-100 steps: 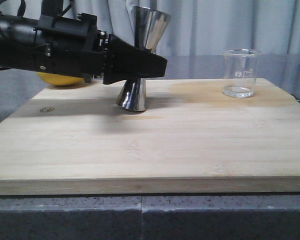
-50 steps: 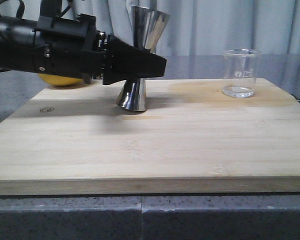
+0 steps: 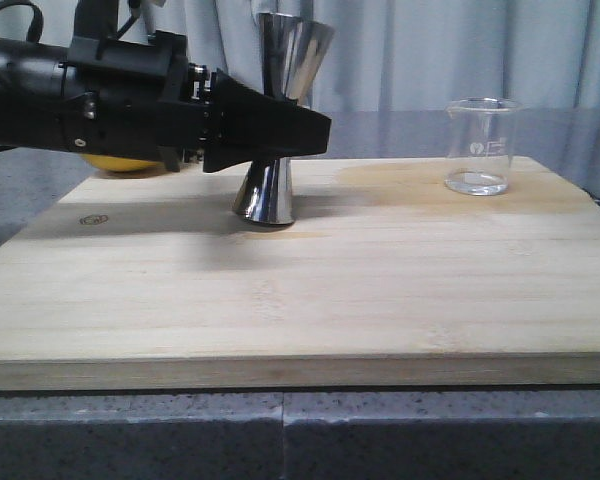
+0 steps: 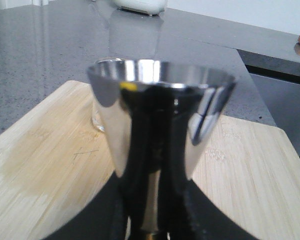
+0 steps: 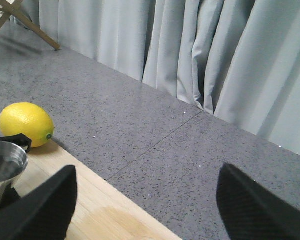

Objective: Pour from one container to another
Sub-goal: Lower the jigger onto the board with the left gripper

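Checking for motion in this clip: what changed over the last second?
The left tool, closed around the steel jigger at its waist, shifted slightly left and tipped the jigger a little more upright; its base still touches the board. The glass beaker and lemon stayed put.

A steel double-cone jigger [image 3: 277, 120] stands on the pale wooden board [image 3: 300, 290], its waist between the fingers of the left black pincer [image 3: 305, 130]. Well to the pincer's right, on the same board, stands a clear glass beaker [image 3: 479, 146]. Behind the pincer's arm, on the board's back left corner, lies a yellow lemon [image 5: 26, 124].
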Controlling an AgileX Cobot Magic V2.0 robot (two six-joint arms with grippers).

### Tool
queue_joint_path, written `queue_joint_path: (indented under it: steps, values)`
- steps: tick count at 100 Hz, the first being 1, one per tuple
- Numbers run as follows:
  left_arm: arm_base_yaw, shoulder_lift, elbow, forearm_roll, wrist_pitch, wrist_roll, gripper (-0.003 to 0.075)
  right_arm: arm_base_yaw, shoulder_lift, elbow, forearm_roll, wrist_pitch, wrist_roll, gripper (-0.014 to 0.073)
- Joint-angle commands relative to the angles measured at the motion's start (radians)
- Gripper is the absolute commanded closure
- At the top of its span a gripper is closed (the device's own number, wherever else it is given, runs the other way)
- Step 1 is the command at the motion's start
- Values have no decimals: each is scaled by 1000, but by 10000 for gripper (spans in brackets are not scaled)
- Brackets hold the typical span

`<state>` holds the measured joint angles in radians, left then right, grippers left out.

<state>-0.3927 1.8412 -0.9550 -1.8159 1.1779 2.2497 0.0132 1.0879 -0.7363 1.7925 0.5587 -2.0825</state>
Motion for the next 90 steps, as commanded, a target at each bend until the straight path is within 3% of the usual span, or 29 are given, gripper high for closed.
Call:
queue_joint_path:
  steps: [1,90]
  values:
    - [-9,-32,-9,-34,91,5,738,-3,-20,-33,64,29,0,72]
    - [-9,4,-8,-7,91,11,739,-3,-20,-33,64,29,0,72]
